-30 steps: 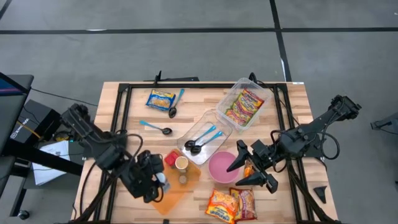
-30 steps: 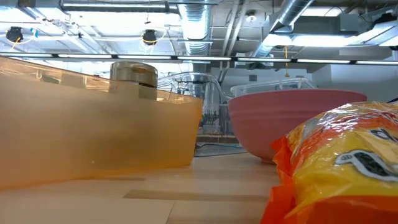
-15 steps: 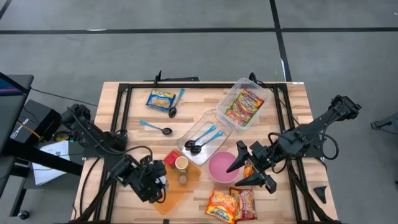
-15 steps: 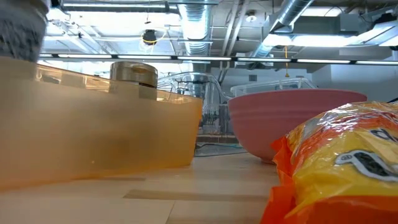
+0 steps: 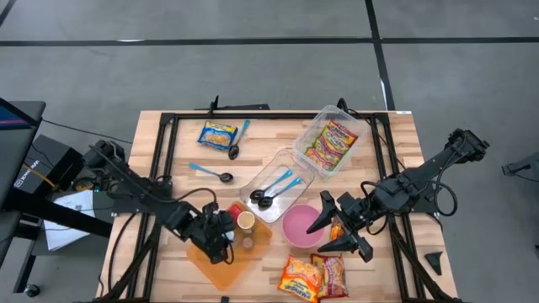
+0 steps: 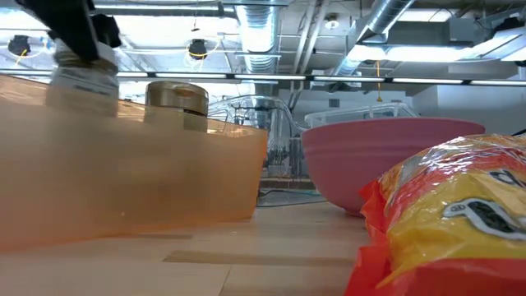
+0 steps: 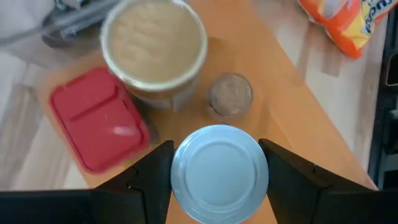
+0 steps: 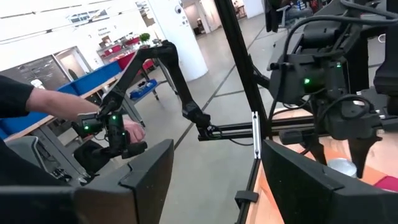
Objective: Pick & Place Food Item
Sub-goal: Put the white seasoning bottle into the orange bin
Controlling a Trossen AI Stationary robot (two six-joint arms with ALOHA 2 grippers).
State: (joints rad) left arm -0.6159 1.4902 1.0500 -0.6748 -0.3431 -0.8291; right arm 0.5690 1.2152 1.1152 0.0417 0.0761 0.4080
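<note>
**Left claw holding silver-lidded jar above orange tray**

High view: the wooden slatted table [image 5: 185,126] fills the middle of the frame. The left claw [image 5: 221,238] sits at lower centre-left, over the translucent orange plastic tray [image 5: 221,268]. In the left wrist view its fingers [image 7: 146,177] stand on either side of a small round jar with a silver lid [image 7: 219,165] and are clamped on it. In the low view the jar [image 6: 80,78] appears at upper left, raised above the tray wall [image 6: 123,181].

Within the tray, as seen from the left wrist: a flat red rectangular lidded box [image 7: 98,118], a round closed jar with a tan lid [image 7: 154,46] and a small brown-capped jar [image 7: 231,94]. The tan-lidded jar lies just beside the red box; the small jar lies between the tan-lidded jar and the held jar.

The right claw [image 5: 338,234] is at lower centre-right in the high view, jaws parted and gripping nothing, just beside the pink round bowl [image 5: 301,225]. An orange-yellow packet of noodles [image 5: 314,276] lies below the bowl, near the lower edge of the table.

Upper part of the table: a clear plastic container holding a noodle packet [image 5: 333,140], a clear shallow tray with blue-handled spoons [image 5: 278,183], a lone blue-handled spoon [image 5: 210,172] and a yellow-blue snack packet [image 5: 217,134].

Right wrist view: a person's hand [image 8: 130,132] shows at centre left, in the room beyond.
</note>
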